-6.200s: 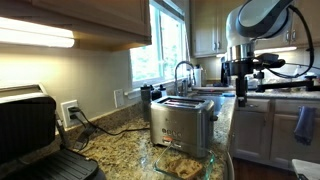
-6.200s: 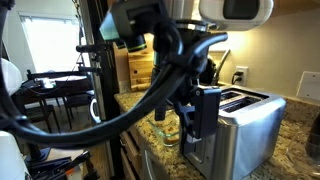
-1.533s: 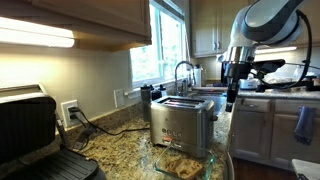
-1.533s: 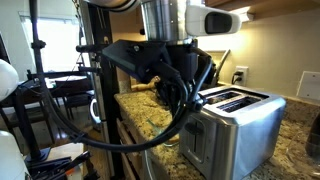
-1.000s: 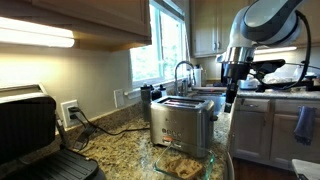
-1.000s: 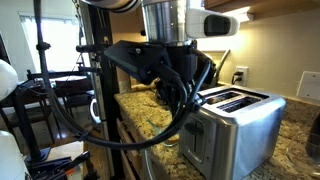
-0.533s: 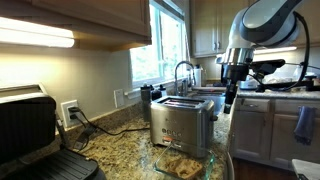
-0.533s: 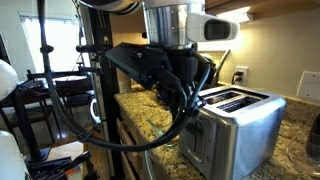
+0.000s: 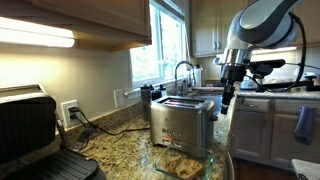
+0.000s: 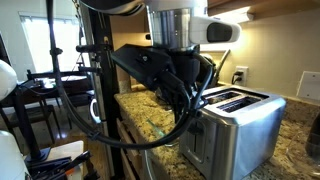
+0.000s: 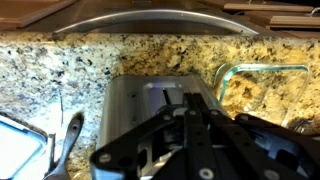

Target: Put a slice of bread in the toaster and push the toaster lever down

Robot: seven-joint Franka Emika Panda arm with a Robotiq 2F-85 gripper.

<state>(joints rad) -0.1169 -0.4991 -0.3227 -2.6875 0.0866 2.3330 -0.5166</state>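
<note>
The brushed-steel toaster [image 9: 183, 122] stands on the granite counter and shows in both exterior views, its two top slots [image 10: 232, 100] dark. Tan bread [image 9: 184, 164] lies in a glass dish in front of the toaster. The wrist view shows that bread [image 11: 248, 97] to the toaster's right. My gripper [image 9: 226, 101] hangs shut and empty, above and just beside one end of the toaster. In the wrist view my gripper [image 11: 190, 100] points straight down over the toaster [image 11: 125, 100]. My arm and its cables [image 10: 165, 75] hide the gripper in an exterior view.
A big black grill press [image 9: 30, 130] sits open at one end of the counter, with a wall socket and cord [image 9: 72, 113] behind it. A sink tap [image 9: 181, 72] and window lie behind the toaster. A metal utensil [image 11: 66, 148] lies beside the toaster.
The arm has drifted slightly sideways above the toaster's end. The gripper has closed and nothing else has moved.
</note>
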